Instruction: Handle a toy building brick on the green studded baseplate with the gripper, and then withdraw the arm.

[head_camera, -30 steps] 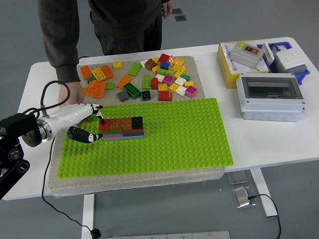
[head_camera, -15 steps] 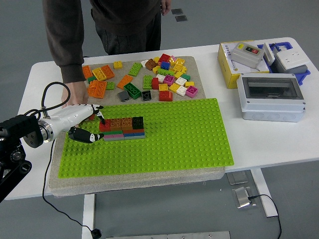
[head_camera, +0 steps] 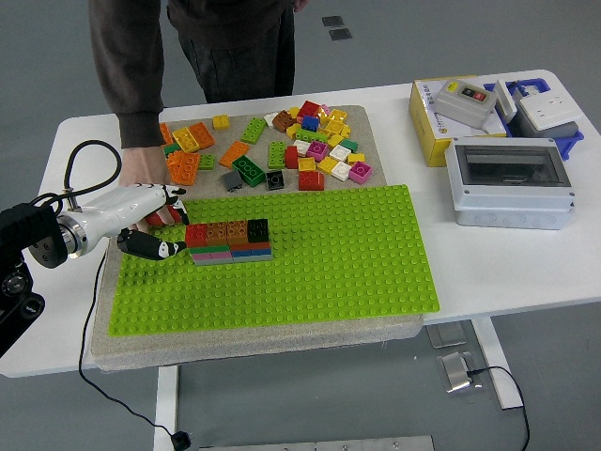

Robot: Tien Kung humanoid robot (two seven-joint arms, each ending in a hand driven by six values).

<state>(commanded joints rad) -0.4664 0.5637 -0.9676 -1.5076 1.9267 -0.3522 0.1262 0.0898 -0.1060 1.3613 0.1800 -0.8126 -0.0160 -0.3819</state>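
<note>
Green baseplate [head_camera: 310, 272] fills the middle of the grey mat [head_camera: 376, 132], and on its upper left sits a low wall of bricks [head_camera: 229, 241]: red, brown, brown and dark green on top, with pink, teal, blue and red layers under them. Left hand [head_camera: 158, 225] hovers just beside the wall's red end, fingers loosely spread with a narrow gap between thumb and forefinger, gripping nothing; whether a fingertip brushes the red brick is hard to call from here. Right arm is out of shot. Behind the baseplate lies a loose pile of bricks [head_camera: 310, 141] in orange, yellow, green, red and white. Person [head_camera: 197, 38] stands at the far side, one hand [head_camera: 147, 174] reaching in over the mat's left side, close behind the robot's fingers. Over on the right: a yellow box [head_camera: 427, 127] with a grey switch unit [head_camera: 465, 101] on top, a blue bin [head_camera: 549, 113] holding white socket parts, and a grey enclosure [head_camera: 512, 183] with a clear lid, shut
</note>
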